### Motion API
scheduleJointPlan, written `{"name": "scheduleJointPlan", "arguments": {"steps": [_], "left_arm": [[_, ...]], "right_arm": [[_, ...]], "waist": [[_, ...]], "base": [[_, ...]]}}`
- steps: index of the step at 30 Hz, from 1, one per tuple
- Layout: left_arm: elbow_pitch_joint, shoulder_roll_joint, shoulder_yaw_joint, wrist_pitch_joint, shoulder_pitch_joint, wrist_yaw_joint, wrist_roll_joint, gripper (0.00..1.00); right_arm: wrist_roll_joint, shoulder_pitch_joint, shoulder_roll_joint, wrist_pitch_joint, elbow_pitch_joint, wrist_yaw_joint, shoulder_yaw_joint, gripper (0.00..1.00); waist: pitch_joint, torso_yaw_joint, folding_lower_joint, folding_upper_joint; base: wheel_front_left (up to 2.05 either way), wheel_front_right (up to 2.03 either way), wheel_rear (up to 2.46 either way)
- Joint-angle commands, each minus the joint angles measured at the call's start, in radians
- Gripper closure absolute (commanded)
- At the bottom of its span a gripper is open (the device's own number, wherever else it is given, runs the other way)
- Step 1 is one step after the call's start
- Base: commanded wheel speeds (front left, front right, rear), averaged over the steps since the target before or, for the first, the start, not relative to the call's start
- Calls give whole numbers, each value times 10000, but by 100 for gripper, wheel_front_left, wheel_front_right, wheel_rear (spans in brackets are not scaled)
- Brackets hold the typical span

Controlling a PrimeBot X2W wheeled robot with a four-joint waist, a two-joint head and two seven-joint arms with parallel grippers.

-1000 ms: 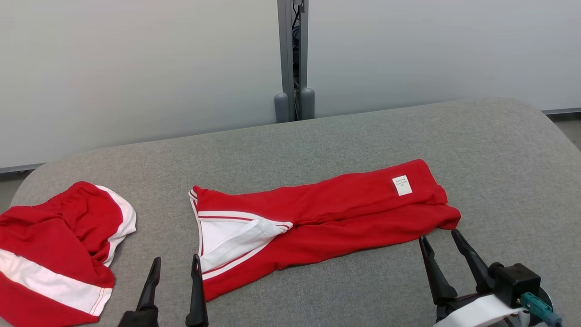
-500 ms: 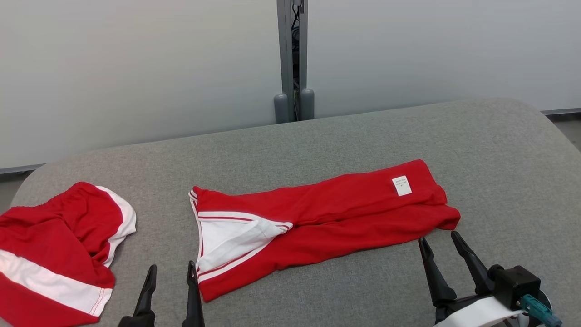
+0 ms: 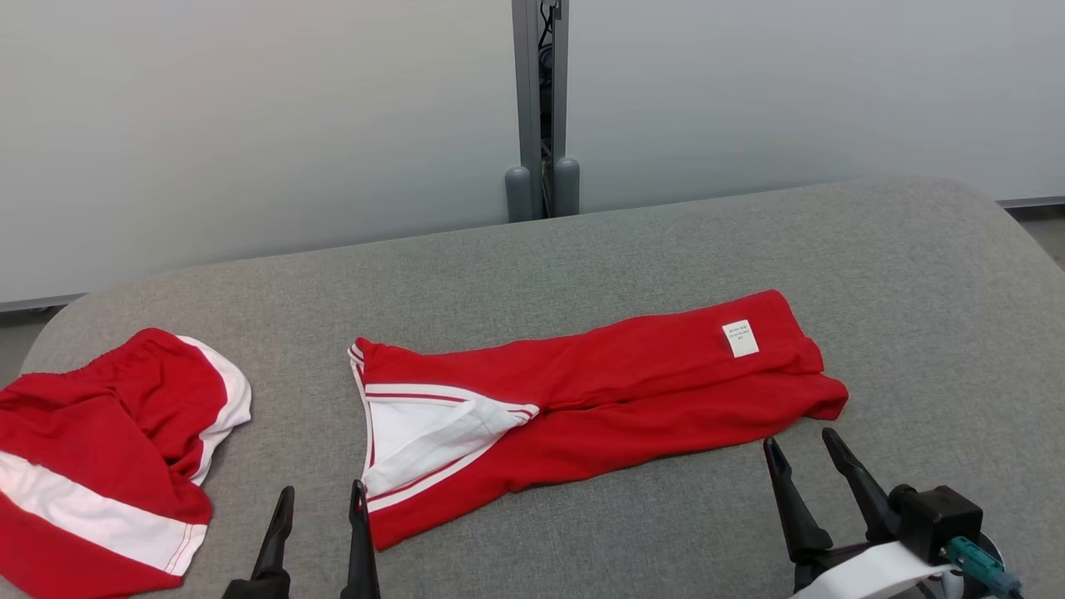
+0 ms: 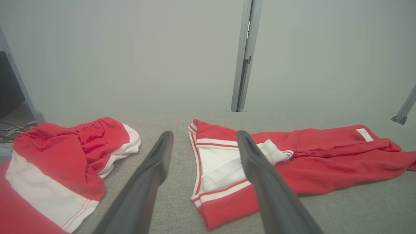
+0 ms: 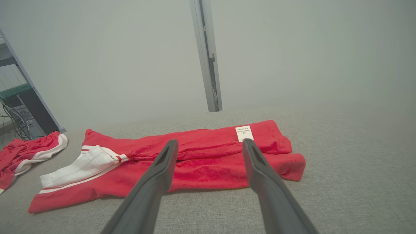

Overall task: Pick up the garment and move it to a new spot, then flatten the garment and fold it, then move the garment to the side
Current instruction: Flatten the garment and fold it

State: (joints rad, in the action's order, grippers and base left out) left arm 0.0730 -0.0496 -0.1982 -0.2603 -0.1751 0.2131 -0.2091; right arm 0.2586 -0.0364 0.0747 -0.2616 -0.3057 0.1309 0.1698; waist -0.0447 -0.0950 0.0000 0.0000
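The garment [image 3: 599,391] is red with white trim and a white label. It lies folded into a long strip across the middle of the grey table [image 3: 666,249]. My left gripper [image 3: 323,489] is open just off the strip's near left corner, touching nothing. At the strip's near right end, my right gripper [image 3: 797,438] also stands open, with a small gap to the cloth. In the left wrist view, the left gripper [image 4: 204,134] points at the white-trimmed end of the garment [image 4: 325,162]. In the right wrist view, the right gripper [image 5: 209,141] points at the labelled end of the garment [image 5: 201,162].
A second red and white garment [image 3: 108,449] lies crumpled at the table's left edge, also seen as a red heap [image 4: 58,156] in the left wrist view. A grey post [image 3: 541,108] and pale wall panels stand behind the table. Bare grey surface lies beyond and to the right of the strip.
The left gripper has drawn back a little toward the near edge. The right gripper has barely shifted. The garment lies as before, and the view has moved slightly.
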Motion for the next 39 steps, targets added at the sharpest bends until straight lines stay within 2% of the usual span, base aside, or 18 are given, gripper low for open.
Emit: {"name": "scheduleJointPlan", "arguments": {"steps": [1,7,14,22,30,39], "left_arm": [[13,-25,-15,-56,160,-38,51,0],[-65,-25,-76,-56,316,-89,178,0],[-57,-27,-238,-55,548,-197,356,0],[-64,-24,-446,-56,1174,-325,587,0],[61,-27,-693,-56,1771,-448,747,0],[178,-25,-878,-57,2134,-469,797,0]], "right_arm": [[116,-241,77,-60,-150,-3,-25,0],[655,-900,37,-59,-1085,-3,-469,0],[1237,-2627,162,-33,-3451,-3,-1175,0],[1995,-4969,641,46,-5920,-3,-1791,0],[2184,-6550,863,96,-7984,-3,-1841,0],[2180,-7161,717,376,-9365,-3,-1474,0]], "waist": [[44,9,0,0],[263,33,0,0],[693,127,0,0],[1784,425,0,0],[2620,673,0,0],[2937,788,0,0]], "base": [[0,0,0],[0,0,0],[0,0,0],[0,0,0],[0,0,0],[0,0,0]]}}
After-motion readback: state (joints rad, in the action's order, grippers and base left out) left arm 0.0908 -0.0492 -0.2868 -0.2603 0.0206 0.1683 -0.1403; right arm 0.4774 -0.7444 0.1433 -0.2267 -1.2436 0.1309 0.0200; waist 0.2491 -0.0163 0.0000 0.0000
